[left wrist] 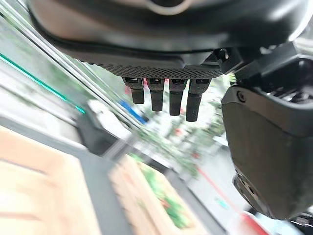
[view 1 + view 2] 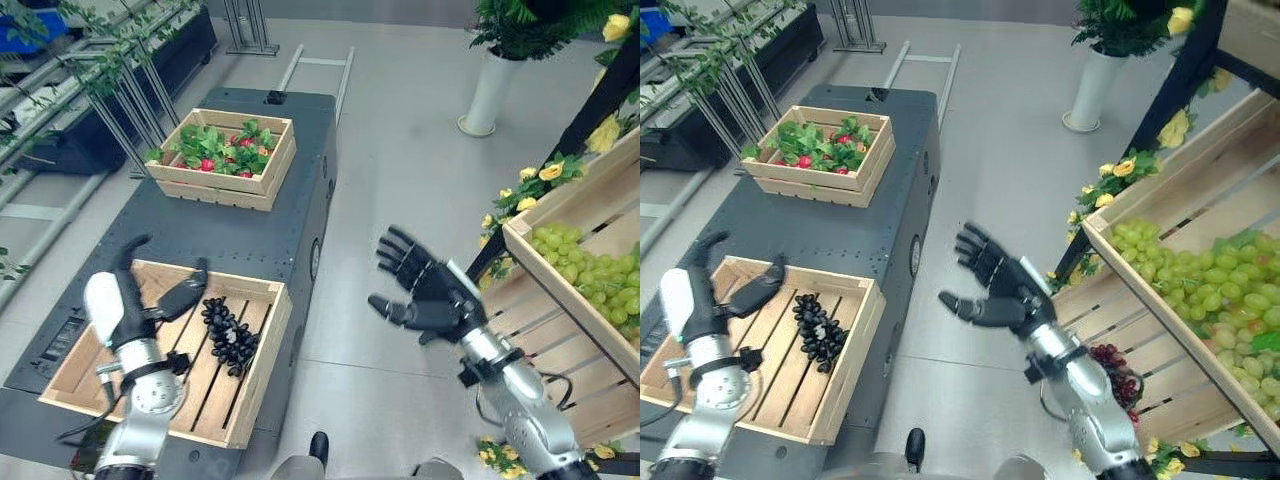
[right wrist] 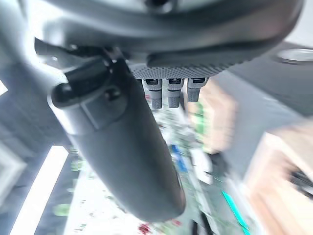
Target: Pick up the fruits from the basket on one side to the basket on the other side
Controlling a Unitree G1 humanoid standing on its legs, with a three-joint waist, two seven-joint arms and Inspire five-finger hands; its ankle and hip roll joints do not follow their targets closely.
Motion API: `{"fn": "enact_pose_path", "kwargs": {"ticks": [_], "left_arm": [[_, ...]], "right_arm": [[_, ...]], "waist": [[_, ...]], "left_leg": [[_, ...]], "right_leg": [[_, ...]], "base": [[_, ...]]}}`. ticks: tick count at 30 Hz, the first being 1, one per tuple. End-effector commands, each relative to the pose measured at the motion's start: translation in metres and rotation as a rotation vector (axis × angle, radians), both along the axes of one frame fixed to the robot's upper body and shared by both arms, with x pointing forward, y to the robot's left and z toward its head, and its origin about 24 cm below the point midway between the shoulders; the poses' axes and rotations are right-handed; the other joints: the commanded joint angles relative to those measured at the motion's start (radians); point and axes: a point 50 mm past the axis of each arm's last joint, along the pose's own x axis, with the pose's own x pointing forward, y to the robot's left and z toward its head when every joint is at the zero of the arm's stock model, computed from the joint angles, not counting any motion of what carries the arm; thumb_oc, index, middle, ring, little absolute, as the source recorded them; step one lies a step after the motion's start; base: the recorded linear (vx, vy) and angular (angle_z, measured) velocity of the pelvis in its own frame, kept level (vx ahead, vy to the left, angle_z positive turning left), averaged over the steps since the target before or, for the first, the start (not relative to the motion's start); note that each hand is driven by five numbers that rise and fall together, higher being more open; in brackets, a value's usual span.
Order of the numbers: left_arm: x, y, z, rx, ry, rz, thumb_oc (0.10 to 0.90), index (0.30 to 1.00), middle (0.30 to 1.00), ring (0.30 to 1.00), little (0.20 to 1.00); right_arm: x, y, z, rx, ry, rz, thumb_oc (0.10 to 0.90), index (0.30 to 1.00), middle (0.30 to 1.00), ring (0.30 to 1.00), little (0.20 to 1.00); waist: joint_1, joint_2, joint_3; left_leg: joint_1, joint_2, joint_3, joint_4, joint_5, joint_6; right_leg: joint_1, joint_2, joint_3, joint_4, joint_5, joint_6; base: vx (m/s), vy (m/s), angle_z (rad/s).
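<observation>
Left hand (image 2: 125, 300) open above near crate (image 2: 262, 345), beside black grapes (image 2: 230, 335). Right hand (image 2: 430, 290) empty, fingers spread, right of crate.

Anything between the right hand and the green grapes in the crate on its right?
Yes, the crate's near wooden wall. The right hand is open in mid-air over the floor, beside the tilted crate of green grapes. Only the crate's near wooden wall separates them; the grapes lie exposed above it. The left hand hovers open over the near crate.

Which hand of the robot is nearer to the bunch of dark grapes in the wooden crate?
Left. The left hand hovers open over the same wooden crate, beside the bunch of dark grapes. The right hand is open over the floor, past the cart's edge.
</observation>
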Motion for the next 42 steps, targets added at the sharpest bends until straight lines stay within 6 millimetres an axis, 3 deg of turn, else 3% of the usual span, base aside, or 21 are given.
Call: {"fn": "enact_pose_path", "kwargs": {"ticks": [1,3,6,10,16,17,22,28,33,37,42], "left_arm": [[0.026,-0.005,0.037,0.109,-0.181,0.009,0.8,0.9,0.9,0.9,0.9],[0.028,-0.012,0.026,0.125,-0.132,0.023,0.8,0.9,0.9,0.9,0.9],[0.03,-0.01,0.02,0.181,-0.062,0.028,0.8,0.9,0.9,0.9,0.9],[0.024,0.006,0.005,0.28,0.111,0.05,0.8,0.9,0.9,0.9,0.9],[0.015,0.026,-0.001,0.428,0.283,0.078,0.8,0.9,0.9,0.9,0.9],[0.014,0.033,0.005,0.527,0.352,0.067,0.8,0.9,0.9,0.9,0.9],[0.023,0.043,0.022,0.7,0.456,0.067,0.8,0.9,0.9,0.9,0.9],[0.037,0.05,0.043,0.87,0.52,0.081,0.8,0.9,0.9,0.9,0.9],[0.043,0.056,0.054,0.951,0.583,0.116,0.8,0.9,0.9,0.9,0.9],[0.042,0.061,0.061,1.021,0.564,0.147,0.8,0.9,0.9,0.9,0.9],[0.055,0.054,0.085,1.126,0.423,0.186,0.8,0.9,0.9,0.9,0.9]], "right_arm": [[0.016,0.004,0.034,0.038,-0.208,0.069,0.8,0.9,0.9,0.9,0.9],[0.016,0.009,0.018,0.018,-0.126,0.067,0.8,0.9,0.9,0.9,0.9],[0.015,0.011,0.008,-0.006,-0.067,0.057,0.8,0.9,0.9,0.9,0.9],[0.01,0.008,-0.008,-0.043,-0.001,0.041,0.8,0.9,0.9,0.9,0.9],[0.004,0.001,-0.015,-0.098,0.034,0.048,0.8,0.9,0.9,0.9,0.9],[0.003,-0.006,-0.016,-0.133,0.044,0.045,0.8,0.9,0.9,0.9,0.9],[0.008,-0.017,-0.015,-0.243,0.022,0.034,0.8,0.9,0.9,0.9,0.9],[0.016,-0.039,-0.018,-0.421,0.038,0.005,0.8,0.9,0.9,0.9,0.9],[0.02,-0.05,-0.019,-0.465,0.059,-0.01,0.8,0.9,0.9,0.9,0.9],[0.022,-0.056,-0.018,-0.499,0.061,-0.025,0.8,0.9,0.9,0.9,0.9],[0.026,-0.058,-0.017,-0.509,0.061,-0.056,0.8,0.9,0.9,0.9,0.9]], "waist": [[-0.049,0.02,-0.031],[-0.043,0.018,-0.034],[-0.036,0.013,-0.014],[-0.037,0.019,-0.003],[-0.059,0.03,0.028],[-0.067,0.037,0.045],[-0.081,0.046,0.082],[-0.096,0.048,0.141],[-0.096,0.043,0.185],[-0.095,0.04,0.204],[-0.092,0.026,0.23]], "left_leg": [[-0.021,-0.037,-0.009,0.01,-0.063,-0.033],[-0.044,-0.021,-0.018,0.017,-0.041,-0.04],[-0.07,0.002,-0.024,0.031,-0.025,-0.061],[-0.078,0.01,-0.032,0.026,-0.021,-0.068],[-0.098,0.013,-0.019,0.032,-0.023,-0.07],[-0.104,0.012,-0.009,0.027,-0.022,-0.071],[-0.138,0.006,0.009,0.04,-0.022,-0.072],[-0.208,-0.002,0.029,0.098,-0.026,-0.077],[-0.27,-0.007,0.022,0.157,-0.026,-0.079],[-0.29,-0.013,0.021,0.16,-0.023,-0.081],[-0.329,-0.011,0.028,0.17,-0.019,-0.081]], "right_leg": [[-0.012,0.037,0.122,-0.169,0.177,-0.007],[0.036,0.052,0.083,-0.198,0.131,-0.007],[0.048,0.065,0.061,-0.204,0.11,-0.019],[0.064,0.064,0.037,-0.224,0.099,-0.026],[0.025,0.061,0.034,-0.186,0.077,-0.025],[0.008,0.059,0.036,-0.177,0.073,-0.025],[-0.037,0.06,0.041,-0.151,0.064,-0.025],[-0.103,0.063,0.048,-0.111,0.057,-0.029],[-0.164,0.065,0.051,-0.048,0.048,-0.033],[-0.178,0.072,0.048,-0.046,0.046,-0.038],[-0.209,0.085,0.039,-0.039,0.048,-0.04]], "base": [[-0.02,-0.086,0.72],[0.03,-0.209,1.03],[0.0,-0.138,0.52],[0.02,0.017,0.02],[-0.03,0.098,-0.07],[-0.07,0.163,-0.05],[-0.09,0.122,0.01],[-0.1,0.099,0.02],[-0.11,0.039,0.05],[-0.06,0.035,0.02],[-0.07,-0.006,0.02]]}}
